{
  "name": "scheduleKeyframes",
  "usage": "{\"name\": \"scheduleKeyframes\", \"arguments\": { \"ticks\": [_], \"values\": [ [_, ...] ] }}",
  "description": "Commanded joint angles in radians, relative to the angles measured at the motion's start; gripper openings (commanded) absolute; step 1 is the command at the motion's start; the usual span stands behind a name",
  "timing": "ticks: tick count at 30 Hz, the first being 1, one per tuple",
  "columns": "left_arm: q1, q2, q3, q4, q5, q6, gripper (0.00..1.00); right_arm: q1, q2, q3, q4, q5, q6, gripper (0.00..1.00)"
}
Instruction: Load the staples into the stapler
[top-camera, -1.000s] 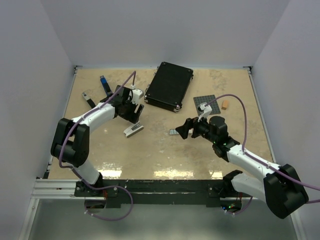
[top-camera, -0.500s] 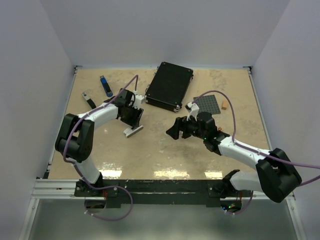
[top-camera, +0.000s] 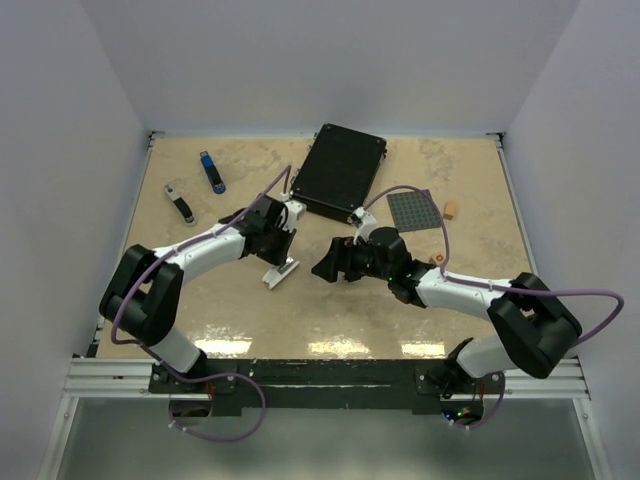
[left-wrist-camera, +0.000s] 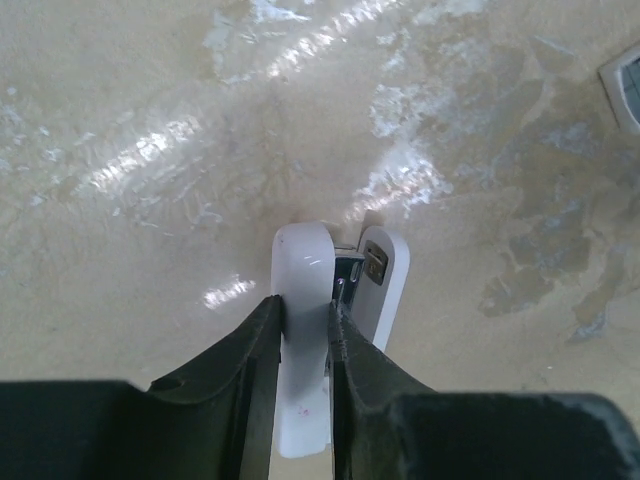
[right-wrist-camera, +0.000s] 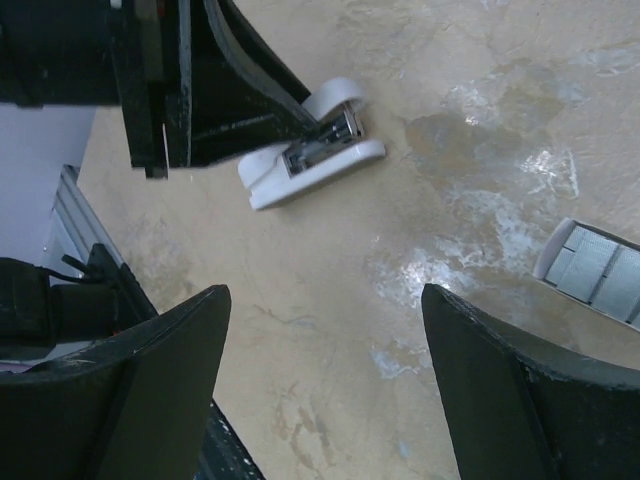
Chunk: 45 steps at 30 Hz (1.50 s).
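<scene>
The white stapler lies in the middle of the table with its top swung open, so the metal channel shows. My left gripper is shut on the stapler's upper white arm, one black finger on each side. My right gripper hovers open just right of the stapler, with nothing between its fingers. The staples show as grey strips in a small white box at the right edge of the right wrist view. The same box corner shows in the left wrist view. In the top view the right gripper hides them.
A black case lies at the back centre. A grey studded plate and an orange cube sit to the back right. A blue stick and a black-and-silver piece lie at the back left.
My left gripper has closed onto the stapler's upper arm and shifted right and nearer, the stapler moving with it. My right gripper has travelled left toward the stapler.
</scene>
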Motion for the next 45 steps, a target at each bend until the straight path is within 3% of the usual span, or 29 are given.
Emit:
{"name": "scheduleKeyframes", "arguments": {
  "ticks": [1,17,28,36,42,43,45],
  "values": [
    [-0.072,-0.084,-0.07,0.022,-0.084,-0.097,0.14,0.027,0.038,0.052,0.106,0.016,0.096,0.82],
    [-0.253,-0.421,-0.276,0.202,-0.294,-0.241,0.03,0.122,0.231,0.081,0.296,0.016,0.239,0.81],
    [-0.282,-0.538,-0.34,0.258,-0.282,-0.249,0.02,0.126,0.274,0.011,0.518,-0.039,0.165,0.76],
    [-0.285,-0.653,-0.382,0.275,-0.233,-0.25,0.02,0.126,0.248,-0.026,0.579,-0.069,0.098,0.54],
    [-0.285,-0.671,-0.373,0.26,-0.185,-0.221,0.02,0.126,0.188,-0.048,0.591,-0.085,0.032,0.3],
    [-0.285,-0.681,-0.373,0.262,-0.178,-0.21,0.02,0.126,0.178,-0.052,0.588,-0.085,0.004,0.21],
    [-0.285,-0.696,-0.373,0.265,-0.158,-0.201,0.1,0.126,0.153,-0.063,0.571,-0.084,-0.022,0.12]
  ]
}}
